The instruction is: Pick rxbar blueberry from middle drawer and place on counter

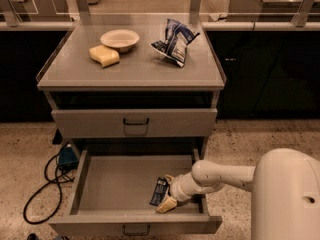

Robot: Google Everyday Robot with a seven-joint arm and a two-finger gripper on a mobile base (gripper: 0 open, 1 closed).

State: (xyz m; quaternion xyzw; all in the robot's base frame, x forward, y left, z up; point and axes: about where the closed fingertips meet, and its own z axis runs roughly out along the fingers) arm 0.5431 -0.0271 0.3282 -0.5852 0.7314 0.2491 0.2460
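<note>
Pale arm [220, 173] stretched low into the open grey metal middle drawer [120, 184], gripper [169, 193] at front right, tan fingers [166, 204] apart, just beside the flat navy rxbar blueberry [159, 191] on the drawer floor

The gripper [168, 196] sat low in the right front part of the middle drawer [115, 184], covering the right edge of the rxbar blueberry [158, 191], whose pale print was too small to read. The robot's white body [287, 199] was cut off by the right and bottom edges, and the bottom edge also clipped the drawer's front just below its handle [136, 230]. The upper drawer [135, 123] was closed, so its inside was hidden, and the black cable [25, 208] on the floor ran out of sight behind the cabinet's left side.
</note>
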